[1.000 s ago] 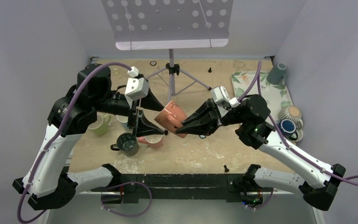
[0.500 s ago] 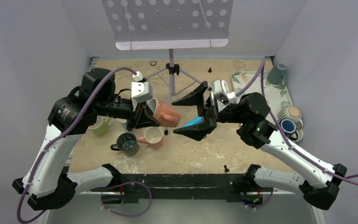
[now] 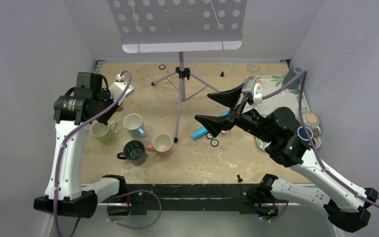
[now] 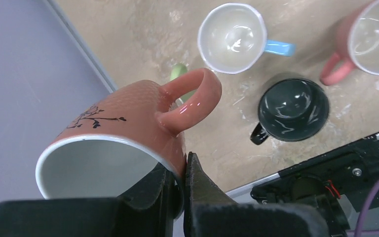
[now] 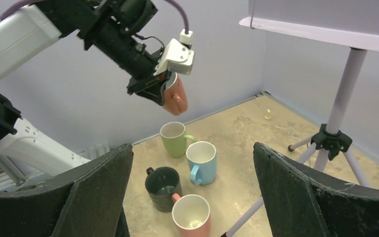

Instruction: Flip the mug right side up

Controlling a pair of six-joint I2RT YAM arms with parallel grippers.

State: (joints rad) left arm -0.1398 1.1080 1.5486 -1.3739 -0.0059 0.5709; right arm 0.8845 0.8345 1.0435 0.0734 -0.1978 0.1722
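Note:
The mug [image 4: 128,123] is salmon pink with a black branch drawing and a white inside. My left gripper [image 4: 183,163] is shut on its rim beside the handle, one finger inside and one outside. In the right wrist view the mug [image 5: 175,96] hangs tilted in the air from the left gripper [image 5: 163,89], base lowest, high above the green mug. From above only a sliver of the mug [image 3: 119,105] shows under the left gripper [image 3: 116,98]. My right gripper [image 3: 203,107] stands wide open and empty over the table's middle, well right of the mug.
Standing upright on the table's left are a green mug [image 3: 102,132], a blue mug [image 3: 135,124], a black mug [image 3: 134,151] and a pink mug [image 3: 162,144]. A music stand [image 3: 180,74] stands in the middle. A blue object [image 3: 201,132] lies below the right gripper. A tray [image 3: 276,94] with cups is at the right.
The right gripper let go of the mug and drew back to the right, open. The left gripper shut on the rim and carried the mug left and away from the centre.

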